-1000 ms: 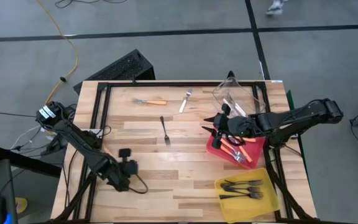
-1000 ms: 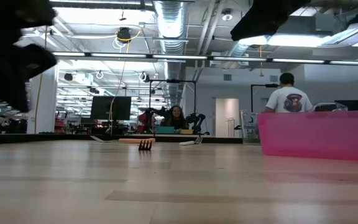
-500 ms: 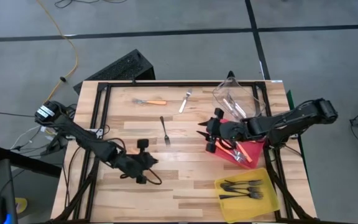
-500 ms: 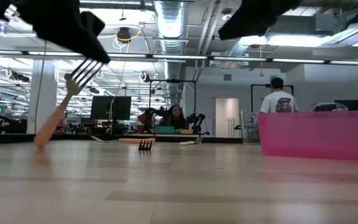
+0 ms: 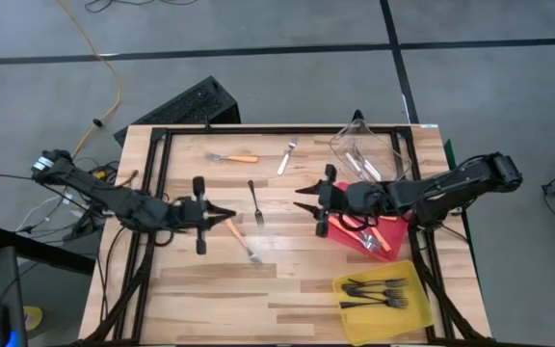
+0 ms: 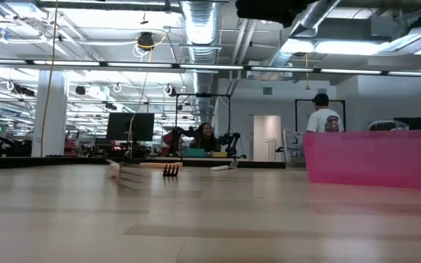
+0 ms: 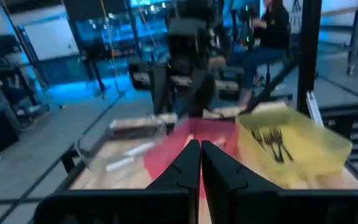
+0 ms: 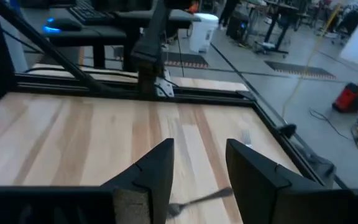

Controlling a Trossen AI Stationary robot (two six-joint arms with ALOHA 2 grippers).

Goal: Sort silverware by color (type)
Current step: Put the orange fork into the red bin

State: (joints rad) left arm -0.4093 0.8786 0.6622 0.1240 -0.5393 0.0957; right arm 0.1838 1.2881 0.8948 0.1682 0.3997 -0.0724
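Observation:
My left gripper hangs level over the table's middle left, pointing right, shut with nothing between its fingers. Just below its tip an orange-handled fork shows blurred down at the tabletop, apart from the fingers. My right gripper stands open and level left of the red bin, facing a black fork lying flat. Another orange-handled fork and a pale fork lie near the far edge.
At the right stand a clear bin with pale forks, the red bin with orange-handled forks, and a yellow bin with black forks. A black frame rail runs along the far edge. Bare wood lies near the front edge.
My left gripper has risen and swung toward the table's far and right side, tipping from pointing down to level. The orange-handled fork hung from it half a second ago and is now down at the tabletop, out of its fingers. My right gripper has edged left.

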